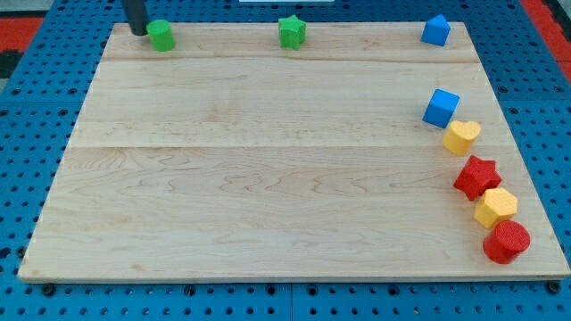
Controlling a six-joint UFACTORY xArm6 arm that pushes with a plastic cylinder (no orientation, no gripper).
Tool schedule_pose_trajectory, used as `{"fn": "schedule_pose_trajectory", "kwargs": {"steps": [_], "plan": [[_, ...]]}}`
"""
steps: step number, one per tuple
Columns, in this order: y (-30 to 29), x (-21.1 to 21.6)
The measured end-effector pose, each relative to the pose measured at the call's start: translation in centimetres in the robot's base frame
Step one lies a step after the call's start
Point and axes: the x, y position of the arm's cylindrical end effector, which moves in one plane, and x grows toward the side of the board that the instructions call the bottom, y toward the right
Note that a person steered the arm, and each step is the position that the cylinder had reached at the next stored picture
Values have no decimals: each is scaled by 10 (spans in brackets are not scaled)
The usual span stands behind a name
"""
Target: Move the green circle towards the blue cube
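The green circle (161,36) stands at the top left corner of the wooden board (268,169). My tip (138,32) is just to its left, touching or nearly touching it. The blue cube (440,108) sits near the board's right edge, far to the right of the green circle and lower in the view.
A green star (292,31) is at the top middle. A second blue block (435,29) is at the top right. Below the blue cube runs a line of blocks: yellow heart (461,136), red star (476,176), yellow block (495,207), red circle (507,241).
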Motion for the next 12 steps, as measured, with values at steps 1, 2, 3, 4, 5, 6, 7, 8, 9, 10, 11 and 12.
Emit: {"fn": "schedule_pose_trajectory", "kwargs": {"steps": [1,2,3,4,5,6,7,8,9,10,11,12], "plan": [[49,12],[95,28],[106,59],[107,79],[124,96],[148,111],[175,124],[208,126],[243,126],[252,141],[265,153],[285,153]]}}
